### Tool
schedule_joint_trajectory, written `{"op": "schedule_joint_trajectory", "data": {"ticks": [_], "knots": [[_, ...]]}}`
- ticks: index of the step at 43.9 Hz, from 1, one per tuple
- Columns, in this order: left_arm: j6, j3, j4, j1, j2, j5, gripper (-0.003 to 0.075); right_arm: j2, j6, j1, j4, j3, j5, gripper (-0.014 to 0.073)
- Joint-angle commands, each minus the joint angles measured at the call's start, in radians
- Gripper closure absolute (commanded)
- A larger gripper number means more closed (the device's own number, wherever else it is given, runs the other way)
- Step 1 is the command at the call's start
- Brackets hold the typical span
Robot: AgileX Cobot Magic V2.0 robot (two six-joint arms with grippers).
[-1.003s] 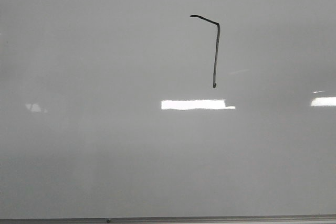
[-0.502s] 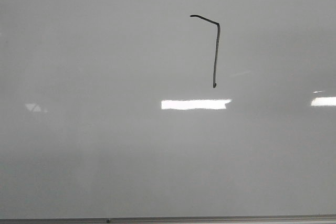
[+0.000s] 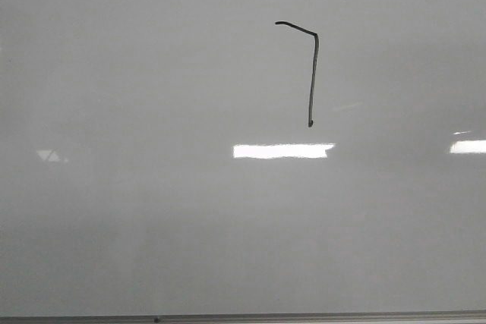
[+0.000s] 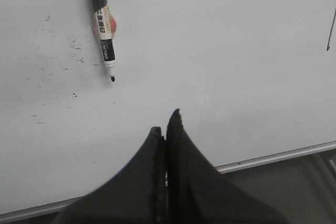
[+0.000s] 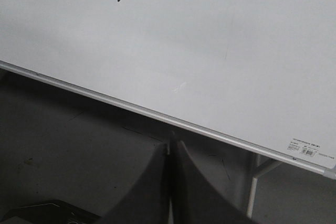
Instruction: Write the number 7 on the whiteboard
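A black-and-white marker (image 4: 103, 24) lies uncapped on the whiteboard (image 3: 152, 187), tip toward the left pincer (image 4: 166, 123) — whose fingers are pressed together on nothing, near the board's metal strip (image 4: 273, 156). Further right, the number 7 (image 3: 312, 73) stands on the board's upper half (a short sloping bar joined to a long stem), above a bright reflection (image 3: 282, 150). The right pincer (image 5: 171, 140) — fingers likewise pressed together and empty — hangs off the board, below its edge.

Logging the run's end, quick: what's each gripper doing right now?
Left gripper: closed, empty; marker lies on the whiteboard.
Right gripper: closed, empty.
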Motion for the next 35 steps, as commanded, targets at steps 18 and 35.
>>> {"op": "schedule_joint_trajectory", "data": {"ticks": [18,35], "knots": [[-0.005,0.117,-0.006,0.051,-0.174,-0.224,0.0741,0.014,-0.001,-0.007,0.0,-0.019,-0.06,0.0661],[-0.005,0.635,0.007,0.176,-0.424,-0.784,0.0741,0.014,-0.001,-0.007,0.0,-0.019,-0.06,0.0661]]}}
